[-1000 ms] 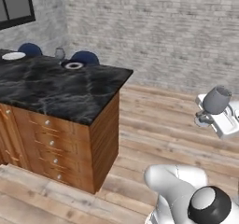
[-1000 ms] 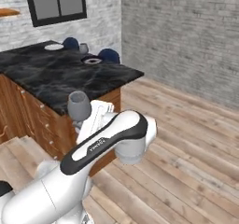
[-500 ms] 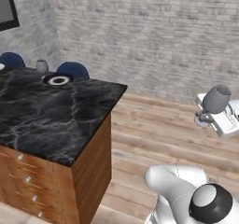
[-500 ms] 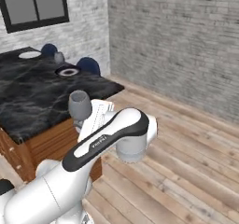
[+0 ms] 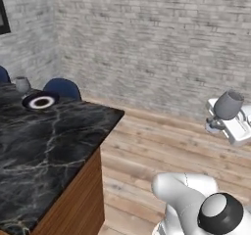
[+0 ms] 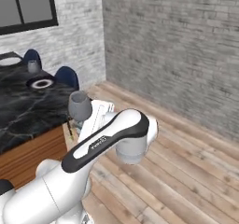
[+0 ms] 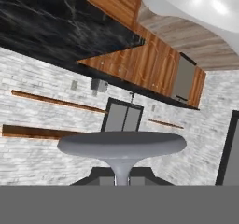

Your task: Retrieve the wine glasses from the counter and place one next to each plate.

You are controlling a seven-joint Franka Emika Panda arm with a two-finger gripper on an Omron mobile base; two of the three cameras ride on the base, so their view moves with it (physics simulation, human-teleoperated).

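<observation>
My gripper is shut on the stem of a smoky grey wine glass, held upright in the air over the wooden floor, right of the counter. The right base view shows the same wine glass above the gripper. In the hand view its round foot spans the middle, with the gripper below it. A second wine glass stands on the counter behind the dark blue plate. The white plate lies farther back.
Blue chairs stand along the counter's far side. A grey brick wall runs behind, and a dark-framed window sits above the counter end. Wooden floor stretches right of the counter.
The whole picture has shifted: the base has moved, so the counter has slid left and grown larger in both base views. The glass stays in the shut gripper.
</observation>
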